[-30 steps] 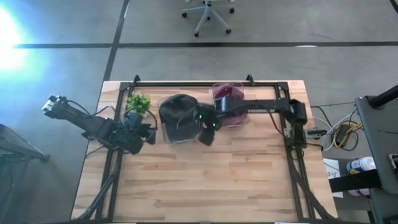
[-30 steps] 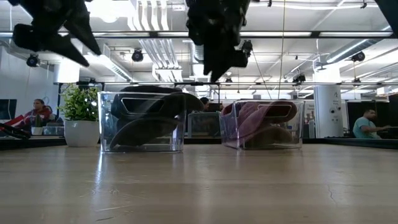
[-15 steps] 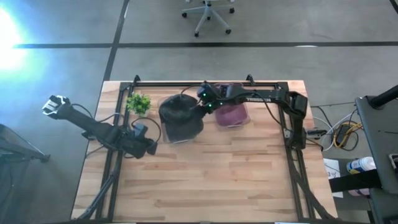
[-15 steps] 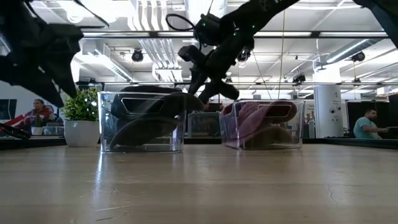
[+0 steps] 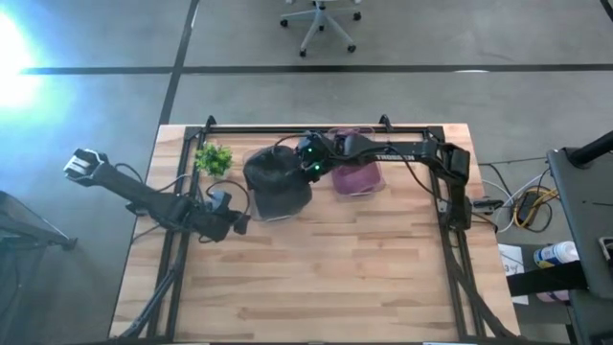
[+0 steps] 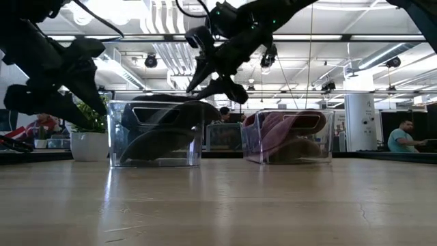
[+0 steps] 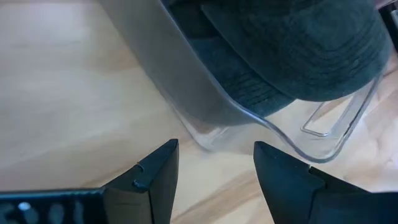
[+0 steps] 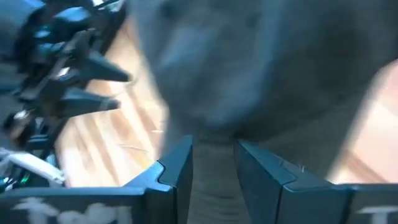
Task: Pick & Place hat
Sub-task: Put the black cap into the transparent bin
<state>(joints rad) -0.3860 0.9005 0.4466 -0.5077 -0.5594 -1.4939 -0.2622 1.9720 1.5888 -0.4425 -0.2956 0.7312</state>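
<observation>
The wood table [image 5: 316,278] fills the lower part of the high view, and its near half is bare boards. In the low view the table top stretches across the bottom of the frame. The left gripper [image 5: 238,221] sits left of centre in the high view, just beside the near left corner of the clear box [image 5: 278,213]. Its fingers [image 7: 155,174] are apart with nothing between them, and the wrist view shows the box corner close in front. The black hat [image 5: 276,177] lies inside this box, at centre of the high view. In the low view the hat [image 6: 164,123] is a dark shape behind the clear wall, and its edges are hard to make out. The right gripper [image 5: 306,163] is over the right rim of that box, near the hat. Its fingers [image 8: 177,171] stand a little apart, but the wrist view is so blurred that whether they touch the hat cannot be told. Part of the arm hides the second box [image 5: 356,177], right of centre, which holds a purple hat [image 6: 287,133]. A small green plant [image 5: 213,157] stands at the table's far left. Beyond the table is grey floor with an office chair [image 5: 321,21] cut off at the top edge. The low view shows people sitting far off at the left [image 6: 42,123] and right [image 6: 403,135] edges.
</observation>
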